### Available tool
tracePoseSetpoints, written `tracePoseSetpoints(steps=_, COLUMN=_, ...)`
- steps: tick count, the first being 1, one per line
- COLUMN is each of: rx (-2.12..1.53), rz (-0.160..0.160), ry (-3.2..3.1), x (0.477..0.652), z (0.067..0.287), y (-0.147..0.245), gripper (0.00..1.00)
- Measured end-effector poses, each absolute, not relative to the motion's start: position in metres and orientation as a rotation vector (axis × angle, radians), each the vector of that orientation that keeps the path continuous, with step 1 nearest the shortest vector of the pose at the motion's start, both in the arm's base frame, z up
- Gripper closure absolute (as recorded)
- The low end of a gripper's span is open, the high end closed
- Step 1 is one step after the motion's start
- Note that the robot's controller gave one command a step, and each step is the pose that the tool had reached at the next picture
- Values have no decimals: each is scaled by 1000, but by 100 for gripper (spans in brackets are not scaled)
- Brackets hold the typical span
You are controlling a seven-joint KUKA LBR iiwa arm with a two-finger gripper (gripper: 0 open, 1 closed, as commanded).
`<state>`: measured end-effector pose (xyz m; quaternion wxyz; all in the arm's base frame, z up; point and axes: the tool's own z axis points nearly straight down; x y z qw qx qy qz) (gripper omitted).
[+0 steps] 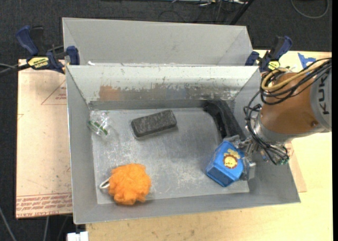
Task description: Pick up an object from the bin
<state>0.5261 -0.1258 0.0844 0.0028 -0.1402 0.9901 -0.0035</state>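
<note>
Blue is what I'm watching: a small blue carton (226, 163) with a yellow and red cartoon figure printed on its upper face, lying in the near right corner of the grey metal bin (158, 82). It sits tilted, one corner pointing toward the middle of the floor and its right side up against the gripper (247, 156), which hangs low in that same corner under the arm's orange cover (288, 110). From this angle I cannot tell whether the gripper is wide, narrow, or already clamped on the carton's edge; the wrist and cables hide the part I need to see.

My read is that I'm at the grasp step itself, down at the object, with the lift not yet made. What the next move calls for, I think, is a firm closure across the carton's right side and then a straight rise, kept clear of the bin's near wall and right wall, both just beside it. If the hold is only on a corner, I'd expect the carton to swing or slip out as it comes up.

The carton looks light, boxy and stiff, with smooth printed faces, so a flat squeeze should suit it.

Right beside it is a black curved piece, just behind the gripper; the other things lie well apart from it: a dark grey block (153, 123) mid-floor, a fluffy orange pouf (129, 183) near left, and a crumpled clear plastic scrap (99, 125) far left.
</note>
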Motion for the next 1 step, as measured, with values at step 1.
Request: tracePoseSetpoints(steps=1, rx=-429, rz=-9, ry=3107, x=523, z=213, y=-133, gripper=100)
